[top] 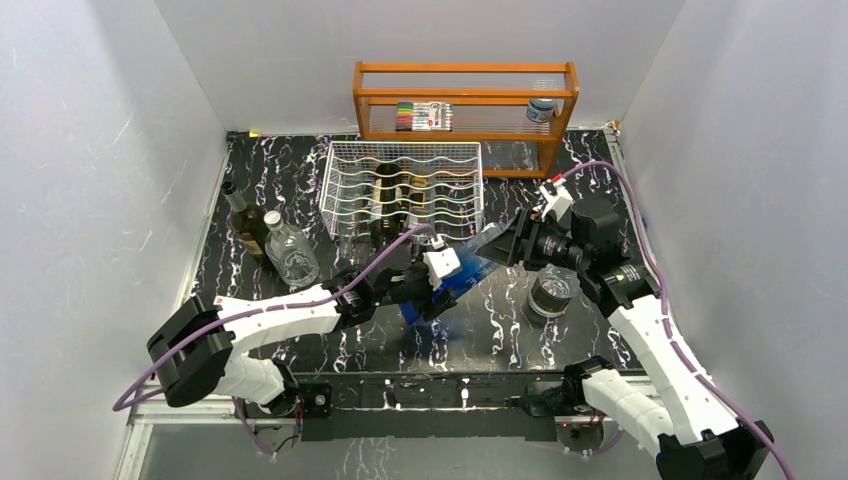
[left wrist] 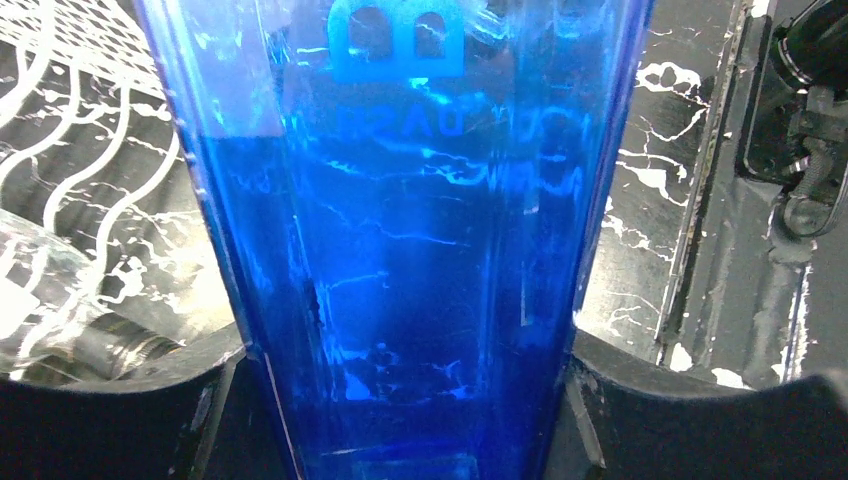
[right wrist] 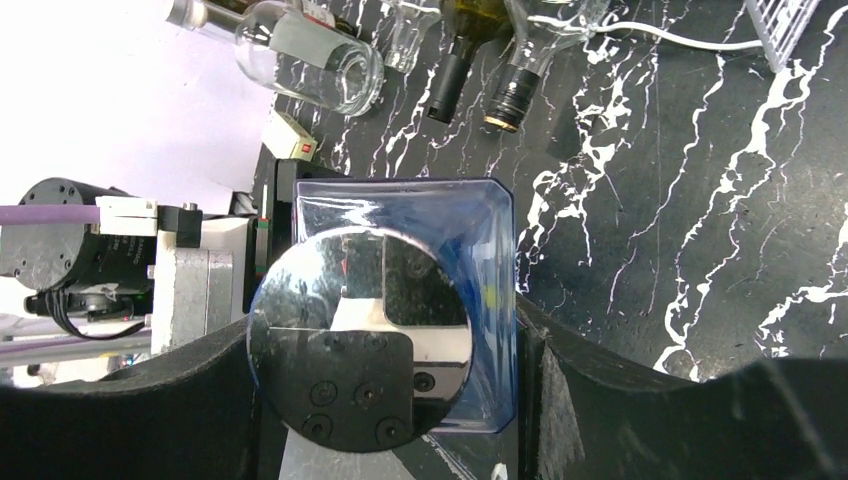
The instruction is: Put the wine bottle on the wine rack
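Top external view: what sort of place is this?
Likely a robot test cell: plain white walls box in a marbled table with two arms, a wine rack and a blue bottle.

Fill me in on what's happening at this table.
Both arms are on the blue bottle. The right end effector is clamped near its capped end; the left end effector brackets its body, though a firm grip isn't clear. The bottle is not yet in the white wine rack behind, which holds a few bottles.
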You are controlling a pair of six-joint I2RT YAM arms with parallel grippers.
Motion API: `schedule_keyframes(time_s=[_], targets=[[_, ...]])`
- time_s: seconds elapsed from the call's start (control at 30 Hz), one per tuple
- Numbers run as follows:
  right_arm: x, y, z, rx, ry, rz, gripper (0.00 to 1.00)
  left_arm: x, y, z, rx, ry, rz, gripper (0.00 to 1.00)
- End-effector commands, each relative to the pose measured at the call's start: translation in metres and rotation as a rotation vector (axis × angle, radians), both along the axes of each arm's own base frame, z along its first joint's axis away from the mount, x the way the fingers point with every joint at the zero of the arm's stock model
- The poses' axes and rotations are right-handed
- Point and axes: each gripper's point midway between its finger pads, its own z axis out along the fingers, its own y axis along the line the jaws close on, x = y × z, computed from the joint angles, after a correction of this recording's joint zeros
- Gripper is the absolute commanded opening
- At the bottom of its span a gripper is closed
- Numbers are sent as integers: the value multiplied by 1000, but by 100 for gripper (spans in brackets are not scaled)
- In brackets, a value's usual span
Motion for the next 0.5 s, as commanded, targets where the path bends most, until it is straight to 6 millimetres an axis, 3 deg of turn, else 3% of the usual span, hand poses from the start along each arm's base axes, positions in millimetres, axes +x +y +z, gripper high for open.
schedule_keyframes(time_s=[0.0, 0.2, 0.47], targets=[[-2, 2, 52, 87, -175, 9, 61, 11, 6, 43, -51, -190, 1, 0], [-19, 9, 66, 102, -253, 134, 83, 32, 31, 82, -14, -428, 71, 0], [-30, -1, 105, 45, -447, 160, 92, 57, 79, 130, 147, -795, 174, 0]])
